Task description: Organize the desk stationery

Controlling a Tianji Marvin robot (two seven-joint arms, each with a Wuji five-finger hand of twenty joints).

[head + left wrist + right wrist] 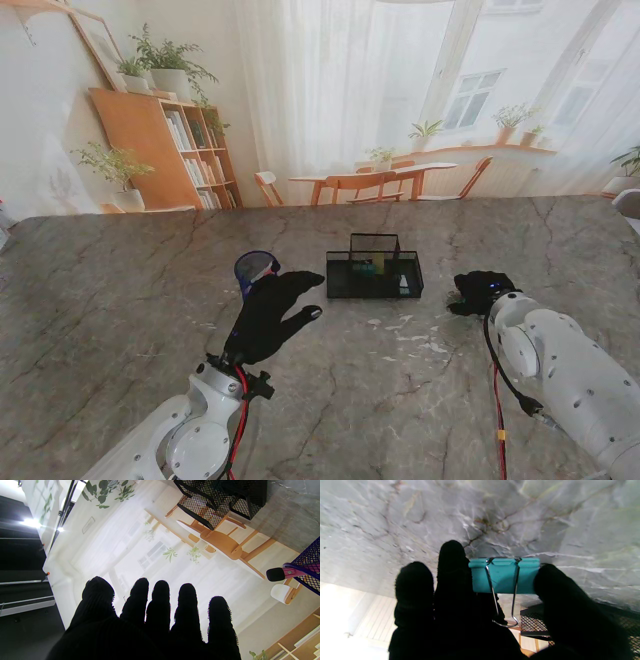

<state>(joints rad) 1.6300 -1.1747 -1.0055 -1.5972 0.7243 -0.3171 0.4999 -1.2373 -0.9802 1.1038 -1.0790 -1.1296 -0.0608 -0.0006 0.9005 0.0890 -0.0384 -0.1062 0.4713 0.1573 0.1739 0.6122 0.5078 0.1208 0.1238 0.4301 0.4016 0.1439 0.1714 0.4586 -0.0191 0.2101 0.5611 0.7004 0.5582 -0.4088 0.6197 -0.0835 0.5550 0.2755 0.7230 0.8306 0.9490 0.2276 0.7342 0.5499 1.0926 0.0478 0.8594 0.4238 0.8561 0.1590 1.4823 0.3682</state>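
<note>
I can read no text, label, brand or number in any view. The teal clip (503, 576) is plain on the face I see, the black mesh tray (374, 274) carries no tag, and the book spines on the backdrop shelf (190, 150) are too small to make out.

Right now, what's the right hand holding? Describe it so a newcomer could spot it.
On the marble table, look right of the black mesh organizer, where the right hand sits. Pinched between its fingers is a binder clip. It is the only teal thing there, with silver wire handles; the stand view hides it.
</note>
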